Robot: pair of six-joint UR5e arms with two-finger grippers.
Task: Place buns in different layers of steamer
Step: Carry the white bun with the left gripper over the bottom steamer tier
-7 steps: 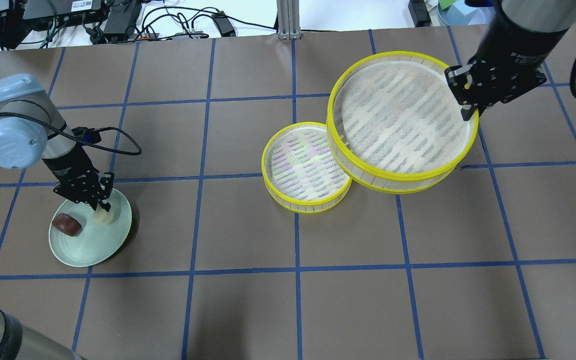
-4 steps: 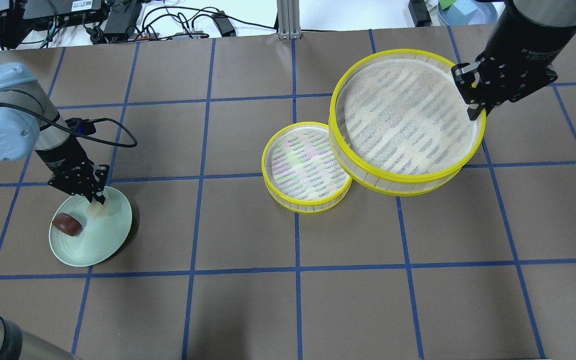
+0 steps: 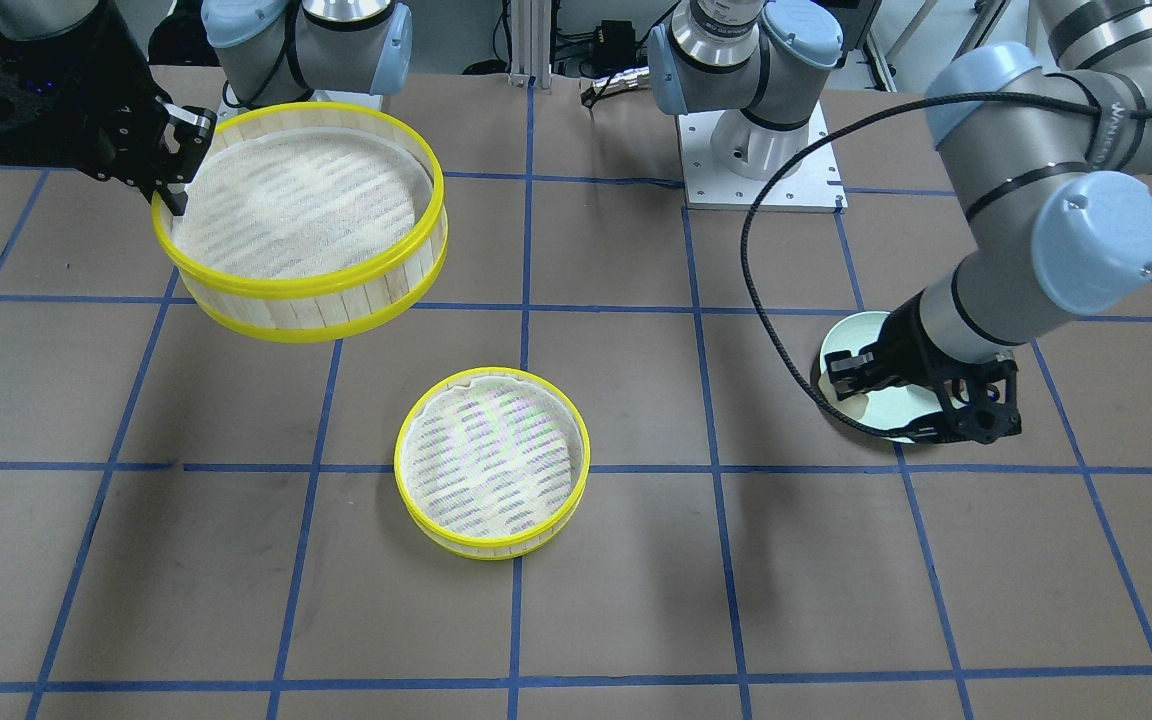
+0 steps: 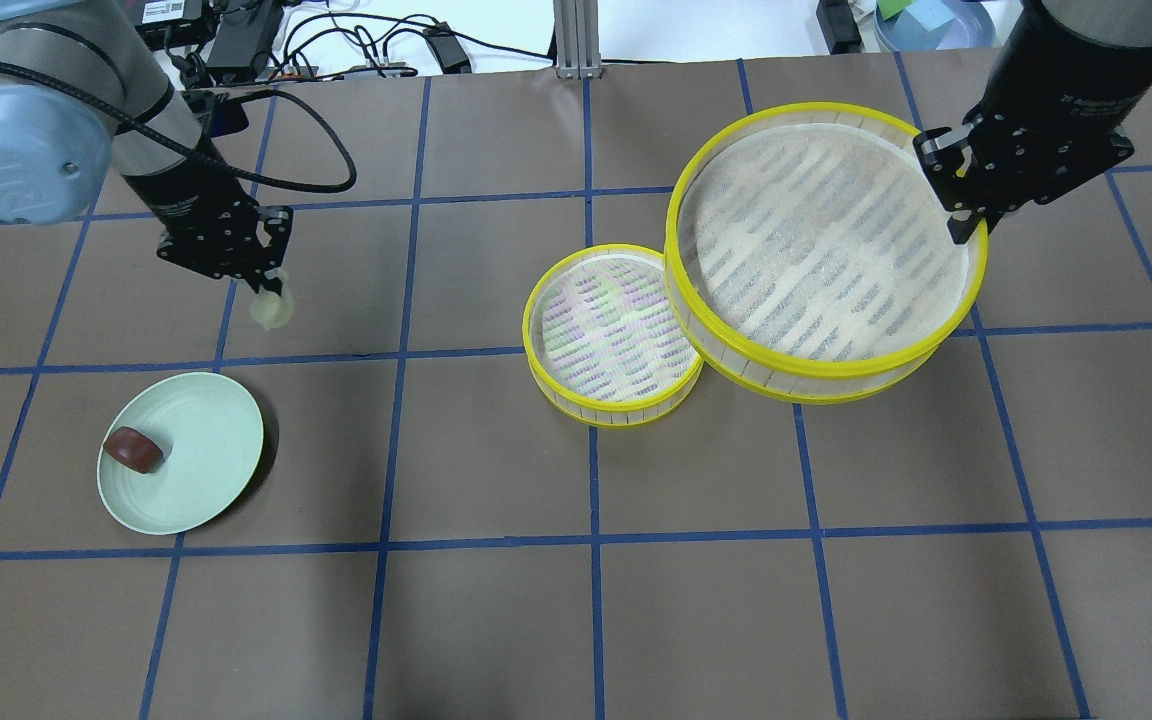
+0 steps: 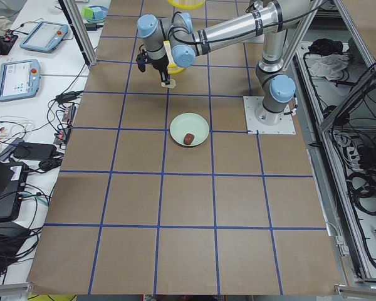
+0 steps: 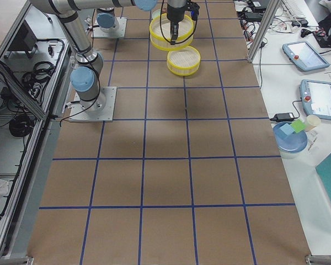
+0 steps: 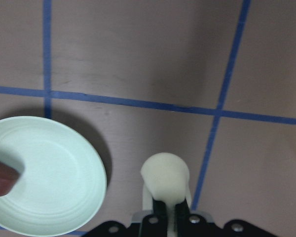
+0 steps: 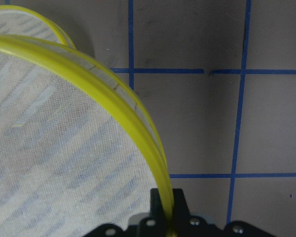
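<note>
My left gripper (image 4: 270, 297) is shut on the cream-white bun (image 4: 272, 311) and holds it in the air, beyond the pale green plate (image 4: 206, 470). In the left wrist view the bun (image 7: 165, 174) sits between the fingers. The reddish-brown bun (image 4: 133, 448) lies on the plate's left side. My right gripper (image 4: 966, 230) is shut on the yellow rim of one steamer layer (image 4: 816, 240) and holds it raised and slightly tilted. The other layer (image 4: 608, 338) stands empty on the table, partly under the raised one's edge.
The brown table has blue tape grid lines. Cables and power supplies (image 4: 236, 40) lie along the far edge, and a metal post (image 4: 576, 40) stands at the far middle. The robot base plate (image 3: 761, 165) shows in the front view.
My left gripper has lifted the cream-white bun off the plate and carried it up and toward the far side. My right gripper has shifted the raised layer slightly to the right.
</note>
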